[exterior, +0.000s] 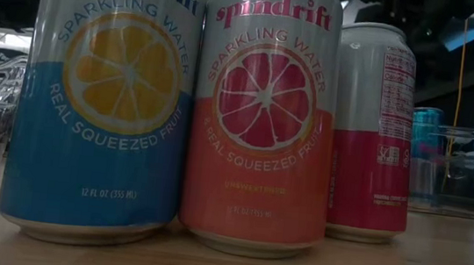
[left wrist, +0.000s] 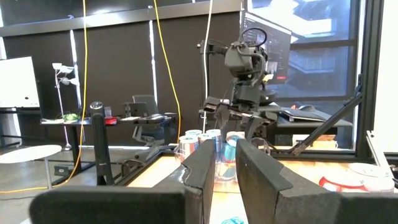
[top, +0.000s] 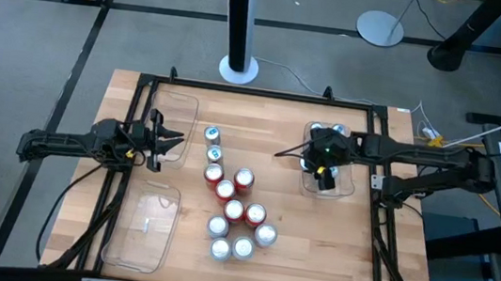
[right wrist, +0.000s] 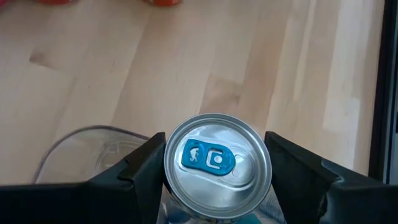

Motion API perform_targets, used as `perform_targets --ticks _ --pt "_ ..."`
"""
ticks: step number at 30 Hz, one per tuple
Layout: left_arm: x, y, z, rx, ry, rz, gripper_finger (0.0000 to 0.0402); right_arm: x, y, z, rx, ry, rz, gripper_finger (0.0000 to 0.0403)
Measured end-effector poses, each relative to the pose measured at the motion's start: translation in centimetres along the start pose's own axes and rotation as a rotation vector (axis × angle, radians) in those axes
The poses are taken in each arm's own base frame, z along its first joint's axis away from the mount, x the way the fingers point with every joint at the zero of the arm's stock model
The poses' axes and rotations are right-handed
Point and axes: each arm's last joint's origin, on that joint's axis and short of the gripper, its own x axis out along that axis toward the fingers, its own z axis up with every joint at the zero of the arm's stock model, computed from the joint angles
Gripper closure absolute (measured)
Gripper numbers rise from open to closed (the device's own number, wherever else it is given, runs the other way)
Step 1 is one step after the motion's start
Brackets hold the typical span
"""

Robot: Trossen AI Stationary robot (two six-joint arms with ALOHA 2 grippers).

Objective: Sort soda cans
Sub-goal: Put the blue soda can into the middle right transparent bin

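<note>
Right hand (right wrist: 216,163) grips a soda can with a silver top and a blue pull tab (right wrist: 214,165), its two dark fingers (right wrist: 142,165) pressed against either side of the rim; in the high view this hand (top: 324,173) is over the clear tray on the right side of the table (top: 343,191), where a few more silver-topped cans (top: 327,130) stand at the tray's far end. Left hand (top: 163,140) hangs over the upper clear tray on the left (top: 179,106), its fingers (left wrist: 200,168) drawn nearly together with only a thin slit between them and nothing held. Between the two arms, a loose cluster of cans (top: 233,209) stands on the wooden table (top: 313,252): blue-topped ones nearest the far side, red ones in the middle, silver ones at the near end. A second clear tray (top: 141,232) lies at the near left. From table height, a blue and white can with a lemon slice (exterior: 103,101), an orange-pink one with a grapefruit slice (exterior: 262,118) and a pink and white one (exterior: 374,134) stand side by side.
</note>
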Motion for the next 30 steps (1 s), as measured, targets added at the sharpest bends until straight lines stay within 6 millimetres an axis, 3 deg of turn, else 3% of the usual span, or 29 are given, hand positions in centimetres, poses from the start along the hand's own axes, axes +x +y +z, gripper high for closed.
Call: perform_targets --ticks 12,23,30 --pt "0.0 0.0 0.0 0.0 -0.001 0.0 0.0343 1.0 0.5 -1.0 -0.003 0.031 0.005 0.0165" --pt "0.0 0.0 0.0 0.0 -0.001 0.0 0.0343 1.0 0.5 -1.2 -0.008 0.062 -0.025 0.0113" --pt "0.0 0.0 0.0 0.0 -0.001 0.001 0.0343 1.0 0.6 -1.2 -0.008 0.058 -0.018 0.0105"
